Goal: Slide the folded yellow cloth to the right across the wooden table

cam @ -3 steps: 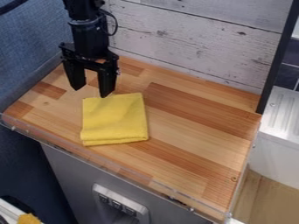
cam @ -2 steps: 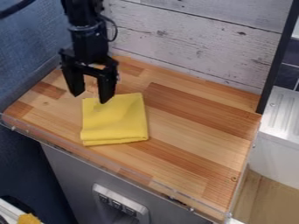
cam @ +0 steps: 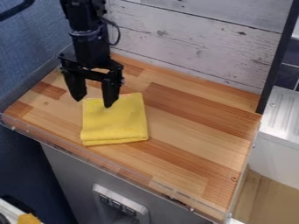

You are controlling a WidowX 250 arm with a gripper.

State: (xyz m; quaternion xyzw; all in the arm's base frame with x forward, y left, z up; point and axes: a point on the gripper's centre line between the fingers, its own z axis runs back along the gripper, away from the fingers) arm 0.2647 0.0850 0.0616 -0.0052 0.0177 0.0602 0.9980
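No readable text or labels.

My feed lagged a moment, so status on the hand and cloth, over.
Hand open, fingers apart, at the cloth's upper-left corner. Yellow cloth folded, lying flat on the wooden counter. Nothing seen on top of the cloth.

1. Black gripper (cam: 93, 103) hangs with fingers apart at 11 o'clock of the cloth (cam: 116, 124); contact is unclear.
2. Yellow and folded, the cloth lies on the wooden counter (cam: 192, 131).
3. Plank wall (cam: 192, 39) at 1 o'clock; ridged white panel (cam: 283, 113) at 3.
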